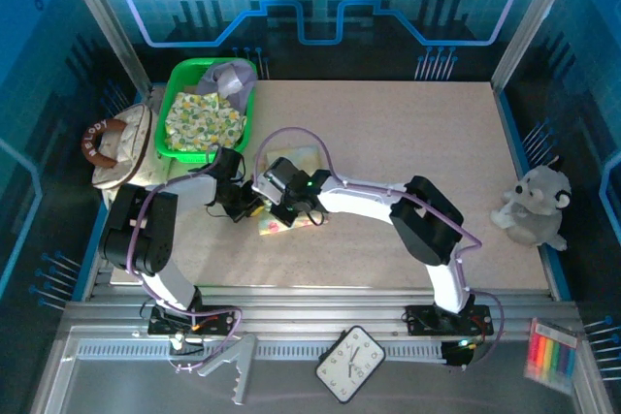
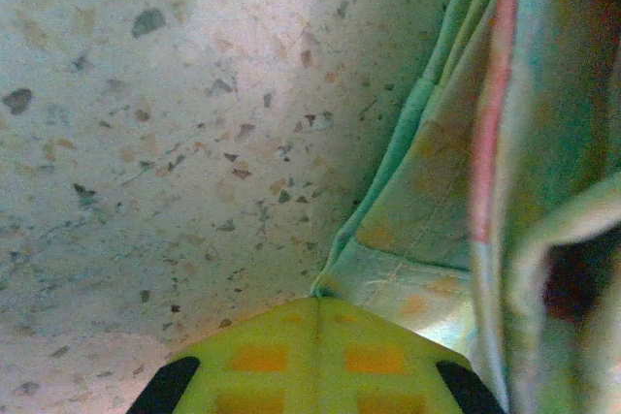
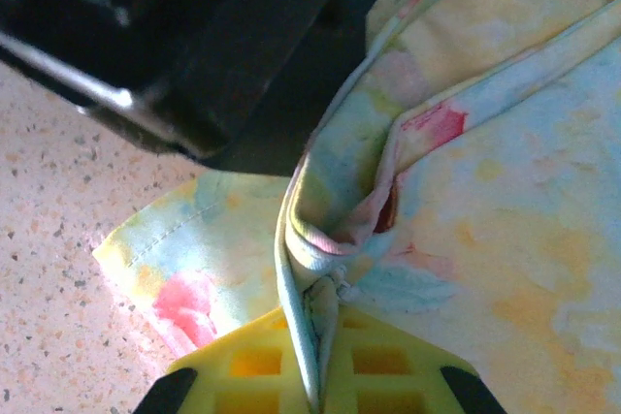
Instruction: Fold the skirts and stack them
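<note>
We logged the left claw [image 2: 318,309] pinching the pastel floral skirt [image 3: 505,239] by its hem corner and the right claw [image 3: 315,380] pinching a bunched fold, mid-way across the counter [image 1: 417,143]. Nothing stacked yet, we judged; the leaf-print skirt [image 1: 202,121] and the lavender skirt [image 1: 233,77] lay in the green basket [image 1: 167,113] at ten o'clock.

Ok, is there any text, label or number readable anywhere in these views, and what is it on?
"RELO...": white letters on the handbag handle; the remaining letters are too blurred to be sure of.
Clock: the dial numerals are too small to read.
Marker pack: nothing legible.
Printed skirt: pattern only, no words.
</note>
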Robot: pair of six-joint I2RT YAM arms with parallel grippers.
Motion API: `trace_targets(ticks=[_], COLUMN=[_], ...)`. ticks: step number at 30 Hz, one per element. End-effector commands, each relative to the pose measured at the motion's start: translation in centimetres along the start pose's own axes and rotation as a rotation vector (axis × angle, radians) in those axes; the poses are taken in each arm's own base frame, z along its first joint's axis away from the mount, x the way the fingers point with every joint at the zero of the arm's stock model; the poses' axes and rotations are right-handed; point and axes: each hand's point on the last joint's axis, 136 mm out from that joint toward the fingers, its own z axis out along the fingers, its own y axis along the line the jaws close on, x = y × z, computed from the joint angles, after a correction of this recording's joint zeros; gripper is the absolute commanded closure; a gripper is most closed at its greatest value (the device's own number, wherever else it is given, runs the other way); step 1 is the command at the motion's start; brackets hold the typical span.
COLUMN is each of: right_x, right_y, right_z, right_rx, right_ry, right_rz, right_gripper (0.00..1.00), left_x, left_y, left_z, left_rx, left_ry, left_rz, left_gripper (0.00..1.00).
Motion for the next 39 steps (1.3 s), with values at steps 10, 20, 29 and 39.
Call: trace_targets(ticks=[10,20,29,39], right_x=[-0.9,-2.6,1.5,5.5], right_y=[2.6,-7.5,-15.0,-10.1], right_z=[-2.7,-7.5,-0.7,-0.8], right_rx=[-0.178,-0.071,0.054,-0.023], right_ry=[-0.025,-0.133,0.142,0.232], right_rz=[0.002,0.332,0.577,0.919], right_gripper=[0.72,0.47,0.98,0.98], left_x=[0.7,-1.1,-1.3,-2.6], left_y=[3.1,3.5,-2.6,-5.2], left_z=[-1.3,-7.3,-3.6,1.5], left_rx=[-0.150,-0.255,0.044,-0.049], left_ry=[0.014,-0.139,-0.015,0.048], left_rz=[-0.025,0.036,-0.001,0.127], left_gripper=[0.85,0.72,0.77,0.79])
